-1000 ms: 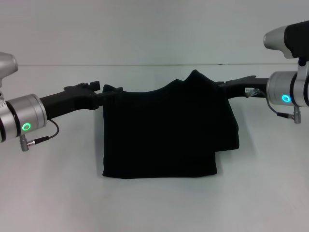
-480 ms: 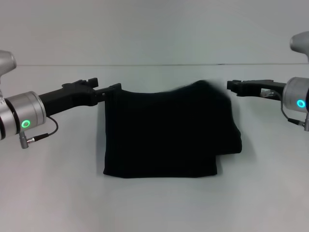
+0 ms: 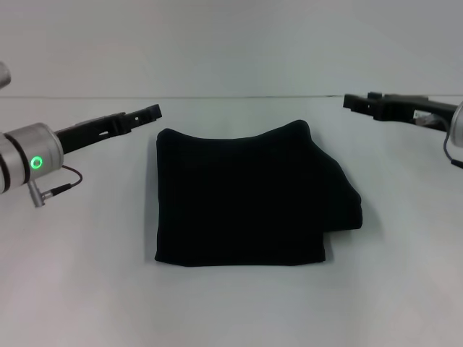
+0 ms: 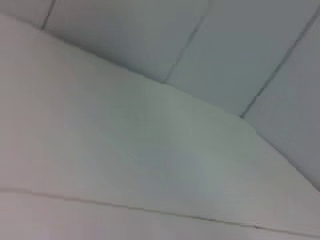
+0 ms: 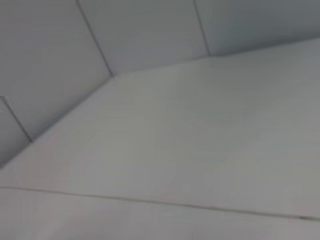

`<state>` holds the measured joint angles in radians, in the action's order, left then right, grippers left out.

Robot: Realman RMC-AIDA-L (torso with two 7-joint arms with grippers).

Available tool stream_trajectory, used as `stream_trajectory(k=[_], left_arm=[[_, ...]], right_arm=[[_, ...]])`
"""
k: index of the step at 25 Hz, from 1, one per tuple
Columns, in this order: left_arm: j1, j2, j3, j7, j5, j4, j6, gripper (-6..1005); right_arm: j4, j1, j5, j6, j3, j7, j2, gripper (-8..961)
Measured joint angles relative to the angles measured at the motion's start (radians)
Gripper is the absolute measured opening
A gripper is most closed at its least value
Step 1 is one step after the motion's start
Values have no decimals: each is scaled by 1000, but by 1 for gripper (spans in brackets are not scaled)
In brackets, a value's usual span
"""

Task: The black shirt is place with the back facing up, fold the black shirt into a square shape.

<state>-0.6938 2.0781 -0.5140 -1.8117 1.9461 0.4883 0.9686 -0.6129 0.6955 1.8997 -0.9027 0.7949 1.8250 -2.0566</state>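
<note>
The black shirt [image 3: 246,199] lies folded into a rough rectangle on the white table [image 3: 87,289] in the head view, with a fold sticking out at its right side. My left gripper [image 3: 150,113] hovers just left of the shirt's far left corner, open and empty. My right gripper [image 3: 353,101] hovers off the shirt's far right corner, open and empty. Neither touches the fabric. Both wrist views show only the pale table and wall panels, with no shirt and no fingers.
The table's back edge meets a pale wall [image 3: 231,43] just behind the shirt. Bare table surface lies in front of the shirt and on both sides.
My right gripper let go of the shirt's far edge and drew back outward and up; my left, already open, drew back from the far left corner. The lifted fabric dropped flat onto the table.
</note>
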Motion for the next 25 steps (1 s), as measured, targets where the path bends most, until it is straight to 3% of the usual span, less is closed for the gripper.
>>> stream_trajectory(k=[8, 13, 25], left_arm=[[-52, -9, -75, -273, 90, -66, -155, 948], [-71, -17, -94, -347, 108, -109, -177, 948], [-75, -15, -142, -373, 154, -110, -145, 949]], right_arm=[[-36, -8, -1, -60, -31, 3, 10, 696], [-36, -8, 2, -57, -31, -1, 12, 827], [-27, -8, 4, -42, -27, -29, 20, 826]])
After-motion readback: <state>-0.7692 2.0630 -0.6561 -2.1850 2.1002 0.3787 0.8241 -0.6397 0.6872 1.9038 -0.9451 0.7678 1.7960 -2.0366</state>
